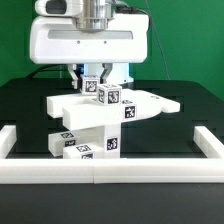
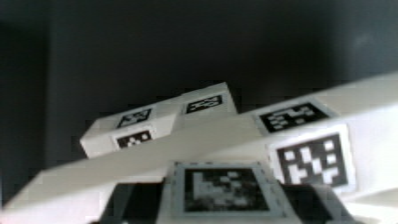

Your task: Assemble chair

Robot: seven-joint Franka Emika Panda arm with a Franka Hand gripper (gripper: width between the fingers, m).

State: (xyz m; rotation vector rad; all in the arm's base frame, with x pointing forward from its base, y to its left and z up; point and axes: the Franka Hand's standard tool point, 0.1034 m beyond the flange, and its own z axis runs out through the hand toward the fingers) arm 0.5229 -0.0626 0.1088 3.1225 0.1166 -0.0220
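Observation:
The chair shows as stacked white tagged parts at the middle of the exterior view. A wide panel [image 1: 150, 104] lies across a lower block stack [image 1: 85, 140]. A tagged cube [image 1: 109, 97] sits on the panel. My gripper [image 1: 93, 82] hangs straight above, shut on a small white tagged part [image 1: 91, 87] that stands on or just over the panel; whether it touches is hidden. In the wrist view that part [image 2: 222, 188] fills the gap of my gripper [image 2: 222, 203] between the dark fingers [image 2: 139, 202]. Beyond it lie the panel [image 2: 71, 175] and a tagged block [image 2: 169, 125].
A long white border rail [image 1: 110, 171] runs along the front of the black table, with side rails at the exterior view's left [image 1: 8, 140] and right [image 1: 207, 141]. A green wall stands behind the arm.

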